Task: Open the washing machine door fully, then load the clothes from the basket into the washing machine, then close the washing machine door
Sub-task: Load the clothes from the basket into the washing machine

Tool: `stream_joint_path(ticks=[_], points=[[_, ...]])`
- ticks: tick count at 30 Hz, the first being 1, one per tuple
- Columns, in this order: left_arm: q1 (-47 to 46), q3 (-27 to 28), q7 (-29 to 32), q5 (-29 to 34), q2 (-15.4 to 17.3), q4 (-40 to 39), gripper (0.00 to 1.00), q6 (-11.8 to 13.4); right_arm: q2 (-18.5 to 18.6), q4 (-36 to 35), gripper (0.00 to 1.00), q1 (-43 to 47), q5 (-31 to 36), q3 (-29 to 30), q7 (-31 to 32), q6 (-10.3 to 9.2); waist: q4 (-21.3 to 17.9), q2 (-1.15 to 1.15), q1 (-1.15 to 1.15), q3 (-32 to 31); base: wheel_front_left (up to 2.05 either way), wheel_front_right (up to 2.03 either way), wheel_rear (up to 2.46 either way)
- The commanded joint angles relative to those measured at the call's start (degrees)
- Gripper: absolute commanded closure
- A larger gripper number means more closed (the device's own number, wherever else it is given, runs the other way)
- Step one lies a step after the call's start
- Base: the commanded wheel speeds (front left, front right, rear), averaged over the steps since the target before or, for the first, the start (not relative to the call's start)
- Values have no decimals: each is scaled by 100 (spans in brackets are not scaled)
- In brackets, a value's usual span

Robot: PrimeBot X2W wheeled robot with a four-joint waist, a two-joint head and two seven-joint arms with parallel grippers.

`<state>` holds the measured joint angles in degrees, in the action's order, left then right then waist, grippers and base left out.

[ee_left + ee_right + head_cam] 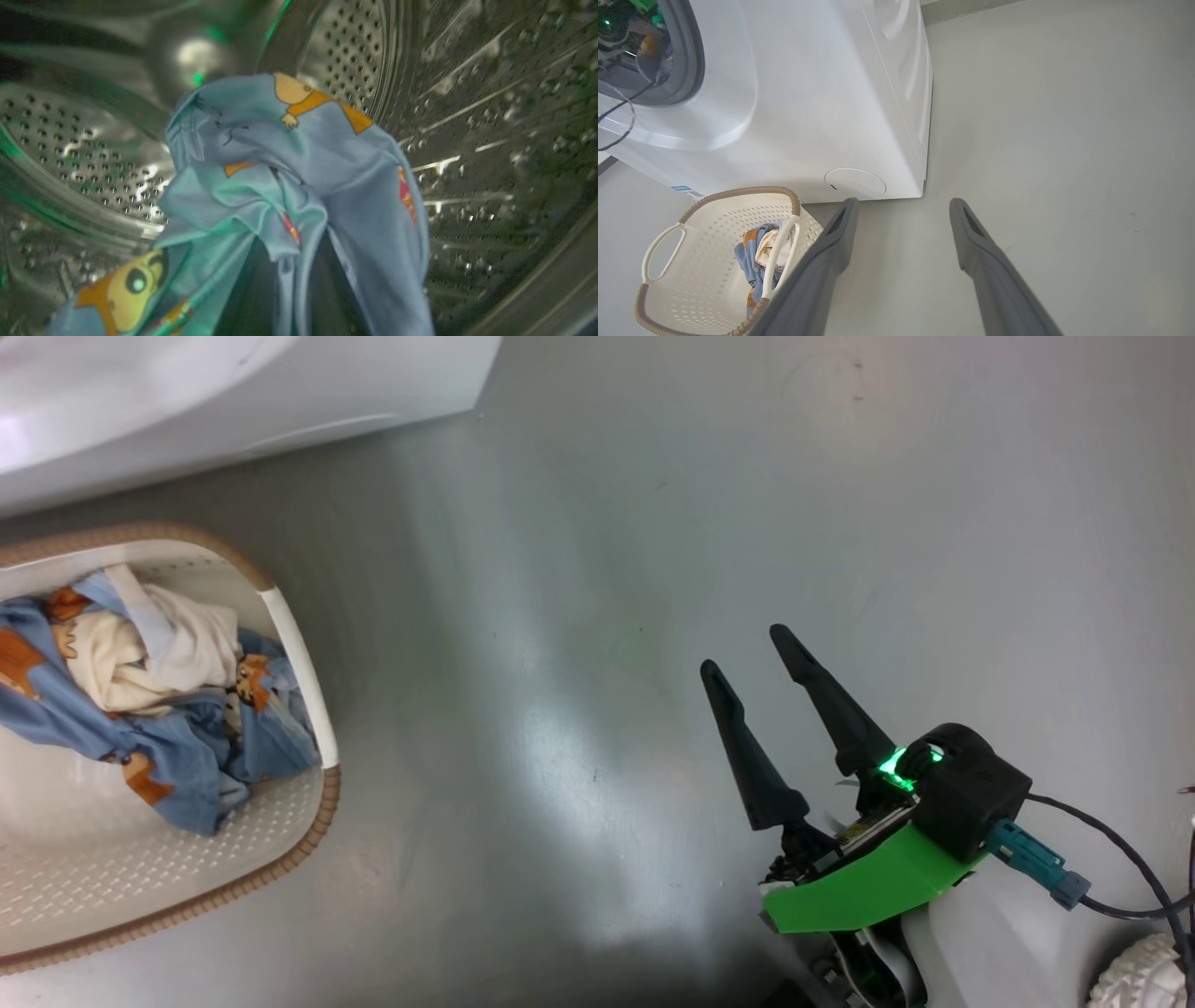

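Observation:
Inside the washing machine's steel drum (pixel 93 149), my left gripper (pixel 292 280) is shut on a light blue piece of the clothes (pixel 299 168) that drapes over and hides its fingers. More clothes (pixel 140 709), blue printed fabric and a white piece, lie in the cream basket (pixel 299 644) on the floor at the left. The washing machine (pixel 808 93) stands behind the basket (pixel 738 192), its grey gasket (pixel 689 60) ringing the open mouth. Its door is out of view. My right gripper (pixel 744 650) hangs open and empty above the floor, right of the basket.
Bare grey floor (pixel 579 616) spreads between the basket and my right arm. A round flap (pixel 855 182) sits low on the washer's front. Dark cables (pixel 1111 859) trail from my right wrist, and a white wheel (pixel 1144 975) shows at the lower right corner.

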<state>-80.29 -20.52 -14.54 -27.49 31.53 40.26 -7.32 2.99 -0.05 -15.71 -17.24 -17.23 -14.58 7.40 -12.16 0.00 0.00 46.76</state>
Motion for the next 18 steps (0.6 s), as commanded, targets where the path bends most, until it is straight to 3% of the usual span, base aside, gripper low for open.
stream_joint_path(ticks=[1,7,15,16,17,18], points=[[-129,166,-41,102,336,-297,100,-16,-12,-133,0,59,-28,-154,-42,9,-49,0,0,60,0,0,0],[261,733,-44,465,265,-954,100,-15,-12,-136,0,27,-112,-193,-42,9,-97,0,0,80,0,0,0],[610,839,-45,424,155,-445,100,-16,-12,-59,0,1,-149,-185,-42,9,-74,0,0,37,0,0,0],[590,830,-45,401,153,-351,92,-16,-12,-50,0,-7,-150,-188,-42,9,-71,0,0,29,0,0,0],[581,804,-45,364,142,-213,62,-16,-12,-41,0,-14,-153,-191,-42,9,-68,0,0,11,0,0,0],[561,770,-45,324,125,-97,12,-16,-12,-33,0,-19,-153,-190,-42,9,-61,0,0,-9,0,0,0]])
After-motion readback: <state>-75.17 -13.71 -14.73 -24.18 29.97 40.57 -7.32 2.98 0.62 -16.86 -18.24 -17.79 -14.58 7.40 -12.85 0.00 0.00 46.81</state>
